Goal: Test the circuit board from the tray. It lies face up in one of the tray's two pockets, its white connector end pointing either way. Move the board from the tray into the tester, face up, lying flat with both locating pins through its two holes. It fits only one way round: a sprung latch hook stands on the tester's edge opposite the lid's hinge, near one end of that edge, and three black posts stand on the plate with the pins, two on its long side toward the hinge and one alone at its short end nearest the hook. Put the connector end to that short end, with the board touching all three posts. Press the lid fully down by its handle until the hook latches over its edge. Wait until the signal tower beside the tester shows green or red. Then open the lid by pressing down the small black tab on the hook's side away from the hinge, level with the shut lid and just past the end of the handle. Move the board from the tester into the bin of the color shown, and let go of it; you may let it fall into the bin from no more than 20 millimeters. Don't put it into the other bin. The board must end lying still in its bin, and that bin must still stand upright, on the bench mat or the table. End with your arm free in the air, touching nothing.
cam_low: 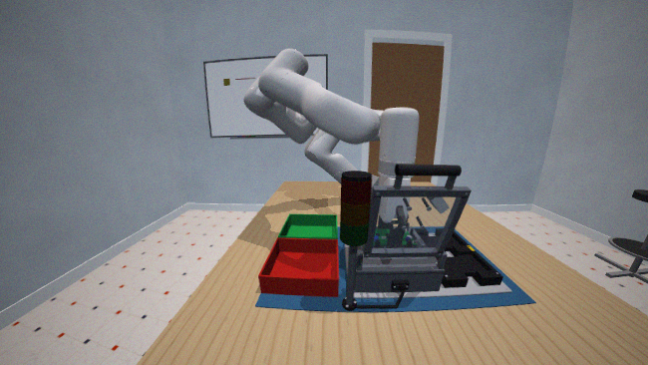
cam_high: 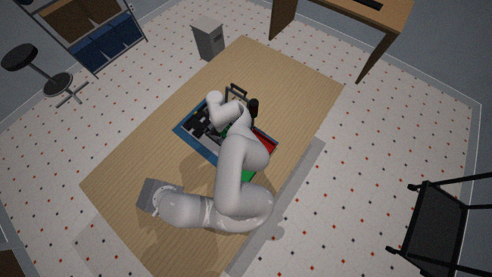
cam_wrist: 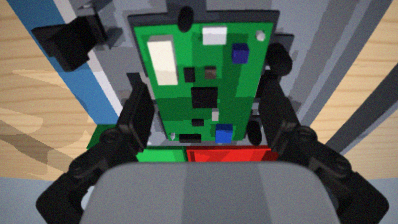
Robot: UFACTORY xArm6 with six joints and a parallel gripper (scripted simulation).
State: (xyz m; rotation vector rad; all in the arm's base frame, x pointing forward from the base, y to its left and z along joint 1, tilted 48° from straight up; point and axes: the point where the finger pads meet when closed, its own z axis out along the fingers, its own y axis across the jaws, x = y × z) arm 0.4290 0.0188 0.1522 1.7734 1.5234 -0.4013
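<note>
The green board (cam_wrist: pixel 227 105) lies face up on the tester's plate, beneath my gripper. A silver pin tip shows at each of two opposite corners. Its large white connector (cam_wrist: pixel 162 61) is at the end near the lone black post (cam_wrist: pixel 185 19). Two more posts (cam_wrist: pixel 280 59) (cam_wrist: pixel 255 133) stand along its right side. The posts look close to the board; exact contact cannot be told. My gripper (cam_wrist: pixel 205 94) is open, one finger beside each long side. The black latch hook (cam_wrist: pixel 70 44) stands at upper left. The lid (cam_low: pixel 458 219) stands open. The signal tower (cam_low: pixel 356 209) (cam_high: pixel 253 107) looks unlit.
The lid's handle (cam_low: pixel 428 170) (cam_high: pixel 238 89) stands high on the hinge side. The red bin (cam_low: pixel 300 266) and green bin (cam_low: pixel 310 230) stand beside the tester. The black tray (cam_low: pixel 474 264) lies on the tester's other side, on the blue mat (cam_low: pixel 510 297).
</note>
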